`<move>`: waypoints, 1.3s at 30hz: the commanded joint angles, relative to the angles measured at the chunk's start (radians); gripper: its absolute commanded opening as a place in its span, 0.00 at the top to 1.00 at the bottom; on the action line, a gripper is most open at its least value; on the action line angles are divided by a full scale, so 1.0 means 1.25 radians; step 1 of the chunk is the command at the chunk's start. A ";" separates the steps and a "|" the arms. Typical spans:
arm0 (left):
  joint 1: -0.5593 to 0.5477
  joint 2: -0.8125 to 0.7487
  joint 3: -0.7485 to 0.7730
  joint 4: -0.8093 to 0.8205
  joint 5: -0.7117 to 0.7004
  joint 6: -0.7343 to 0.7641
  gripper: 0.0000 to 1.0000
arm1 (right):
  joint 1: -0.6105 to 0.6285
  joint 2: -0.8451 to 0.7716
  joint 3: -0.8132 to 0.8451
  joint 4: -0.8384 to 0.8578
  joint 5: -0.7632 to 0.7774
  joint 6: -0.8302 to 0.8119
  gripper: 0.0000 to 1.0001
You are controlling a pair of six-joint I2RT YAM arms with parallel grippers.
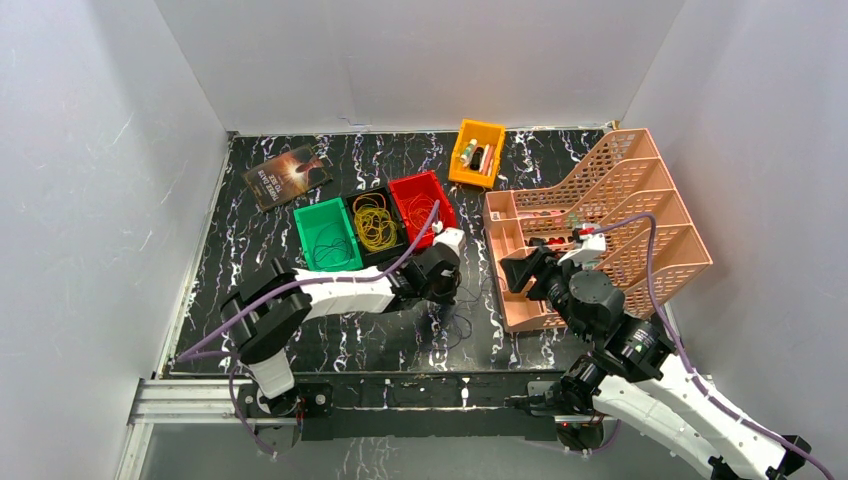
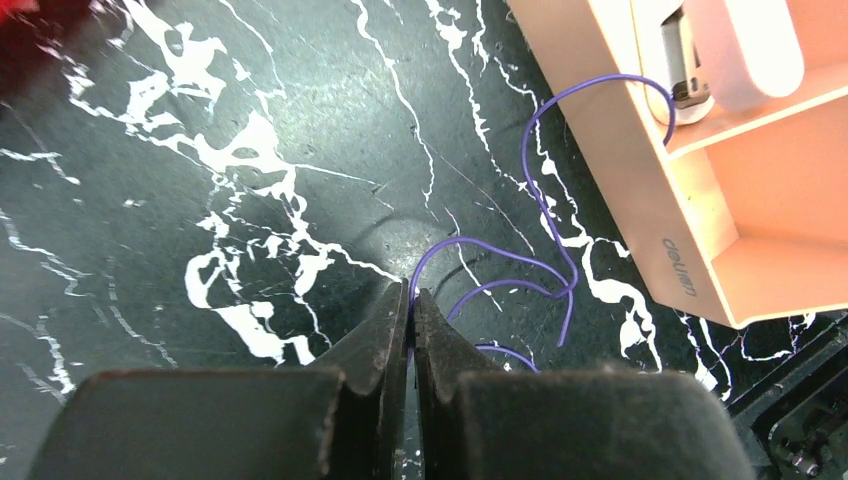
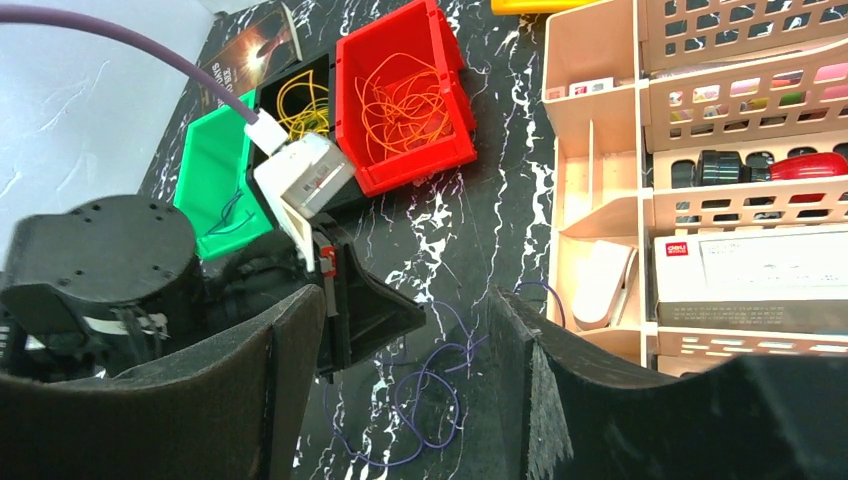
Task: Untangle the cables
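The left gripper (image 2: 411,300) is clamped tight on a purple cable (image 2: 545,215) lying on the worktop (image 2: 200,150) toward its front edge — the right gripper (image 3: 405,310) stands wide, holding nothing.

Two robot arms are seen, the left arm (image 1: 340,292) and the right arm (image 1: 650,385). Two grippers are counted, the left gripper (image 2: 411,300) and the right gripper (image 3: 405,320). Four small bins are shown: one green bin (image 1: 300,235), one black bin (image 1: 353,200), one red bin (image 1: 400,188) and one orange bin (image 1: 480,127). One pink desk organizer (image 1: 515,310) and one book (image 1: 288,175) are seen. Thin cables are found in four colours: purple cables (image 2: 528,150), orange cables (image 3: 405,100), yellow cables (image 3: 300,100) and dark cables (image 3: 232,210). Single strands cannot be counted.
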 commanded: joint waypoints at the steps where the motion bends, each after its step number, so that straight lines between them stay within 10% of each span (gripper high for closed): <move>1: 0.006 -0.090 0.033 -0.047 -0.035 0.073 1.00 | -0.002 0.015 0.000 0.043 -0.009 0.004 0.31; 18: 0.012 -0.389 0.081 -0.204 -0.179 0.156 1.00 | -0.001 0.147 -0.052 0.170 -0.097 0.003 0.31; 39: 0.012 -0.405 0.188 -0.245 -0.172 0.175 1.00 | -0.002 0.286 -0.175 0.776 -0.258 0.040 0.27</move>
